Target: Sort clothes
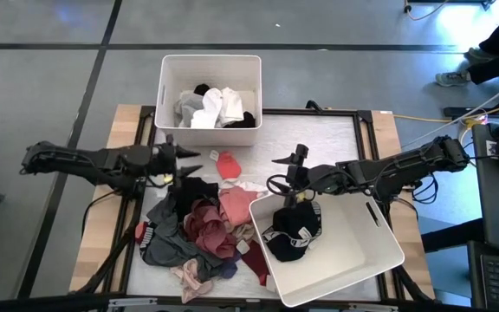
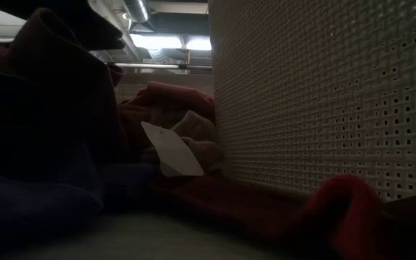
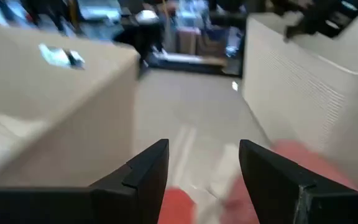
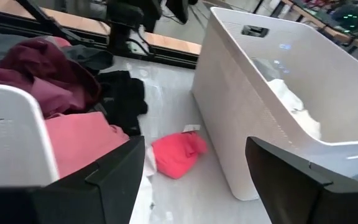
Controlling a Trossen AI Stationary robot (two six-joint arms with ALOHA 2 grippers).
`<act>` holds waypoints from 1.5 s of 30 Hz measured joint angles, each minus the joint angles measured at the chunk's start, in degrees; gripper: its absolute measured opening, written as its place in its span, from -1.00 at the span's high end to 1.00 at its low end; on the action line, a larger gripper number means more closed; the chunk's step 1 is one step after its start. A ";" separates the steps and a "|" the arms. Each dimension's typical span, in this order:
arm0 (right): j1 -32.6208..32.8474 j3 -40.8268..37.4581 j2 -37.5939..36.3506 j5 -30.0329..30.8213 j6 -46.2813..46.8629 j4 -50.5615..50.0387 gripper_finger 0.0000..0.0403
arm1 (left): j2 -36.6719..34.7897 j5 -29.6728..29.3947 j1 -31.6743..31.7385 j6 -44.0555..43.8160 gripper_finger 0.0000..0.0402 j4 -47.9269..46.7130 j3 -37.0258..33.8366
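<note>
A heap of small clothes (image 1: pixel 199 227), black, maroon, pink and grey, lies on the table's near left; it also shows in the right wrist view (image 4: pixel 55 93). A small red garment (image 1: pixel 227 163) lies alone on the mat near the far bin (image 1: pixel 210 91); the right wrist view shows it too (image 4: pixel 178 152). A black garment (image 1: pixel 293 234) lies in the near bin (image 1: pixel 379 238). My left gripper (image 1: pixel 193 163) is open and empty, above the heap's far edge. My right gripper (image 1: pixel 286 172) is open and empty, at the near bin's far left corner.
The far bin holds white, grey and black garments (image 1: pixel 215 106). The near bin stands tilted on the table's near right. A person's legs and shoe (image 1: pixel 483 52) show on the floor at the far right. Bare mat (image 1: pixel 319 139) lies between the bins.
</note>
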 joint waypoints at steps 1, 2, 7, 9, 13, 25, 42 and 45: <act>0.02 0.00 0.00 -0.74 0.00 0.51 -0.39 | 0.45 0.06 -1.15 -1.96 0.08 -0.97 0.00; 0.02 0.02 0.00 -1.50 -0.02 1.02 -0.39 | 0.90 0.00 -2.42 -3.36 0.08 -1.53 0.00; 0.02 0.02 0.00 -4.67 0.00 3.05 -0.39 | 3.40 0.05 -8.36 -8.94 0.08 -4.55 -0.02; 0.02 0.02 0.00 -5.02 -0.05 4.00 -0.39 | 4.65 0.00 -10.57 -10.20 0.08 -5.12 -0.04; 0.02 0.02 0.00 -5.00 -0.15 5.50 -0.39 | 6.75 -0.15 -12.97 -10.58 0.08 -4.99 -0.03; 0.02 0.02 0.00 -4.85 -0.17 5.57 -0.39 | 20.15 -21.44 -8.41 -13.10 0.08 -6.30 -0.02; 0.00 0.02 0.00 -3.91 -5.90 5.27 -0.39 | 36.48 -3.16 9.80 -6.43 0.08 7.72 -2.80; 0.00 0.02 0.00 -3.91 -7.12 5.24 -0.39 | 36.48 -3.02 9.83 -5.75 0.08 8.79 -2.80</act>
